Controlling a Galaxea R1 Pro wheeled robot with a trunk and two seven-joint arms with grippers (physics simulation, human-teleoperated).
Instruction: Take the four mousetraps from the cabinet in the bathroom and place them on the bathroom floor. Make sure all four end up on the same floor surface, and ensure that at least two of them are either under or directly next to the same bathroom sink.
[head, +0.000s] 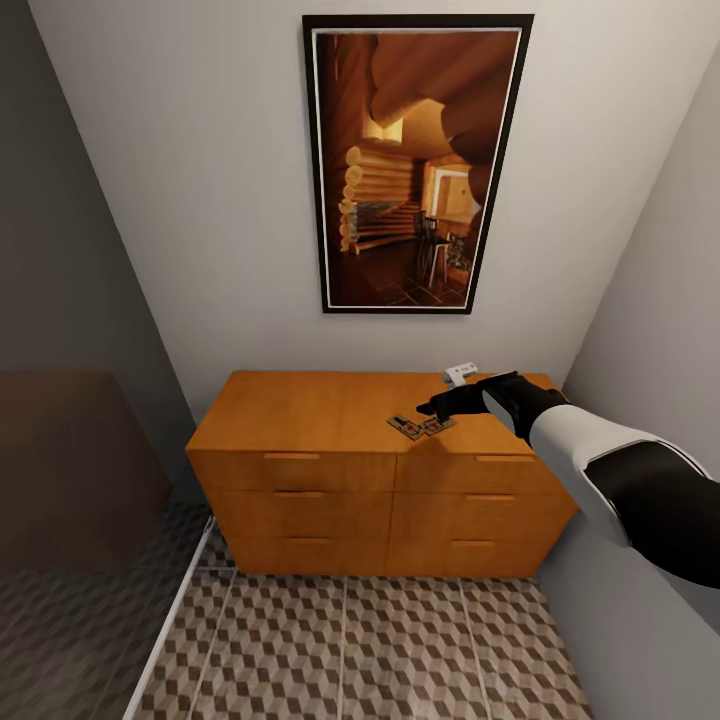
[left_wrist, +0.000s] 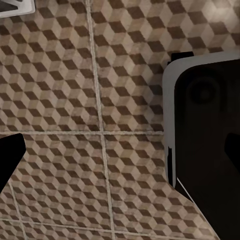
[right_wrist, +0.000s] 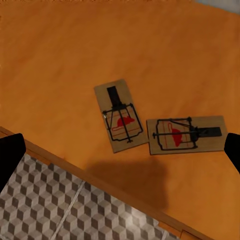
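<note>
The bathroom floor (head: 400, 640) below your tool carries no traps in the stretch you can see, so nothing shows as delivered yet, and no sink appears here. The cabinet (head: 330, 480) stands against the wall with all its drawers closed, its top serving as your counter. Your right tool (head: 437, 408) hovers over that top near the front edge, its two finger pads (right_wrist: 10, 160) spread wide apart and closed on nothing. Just beneath it, between those spread fingers, lie two mousetraps (right_wrist: 120, 115) flat on the wood, corners almost touching, one lengthwise and one crosswise. Judging from this, you are at the first pick; the other two traps are not visible. Your left tool (left_wrist: 10, 160) hangs low over the floor tiles; you cannot tell whether it is apart or together.
</note>
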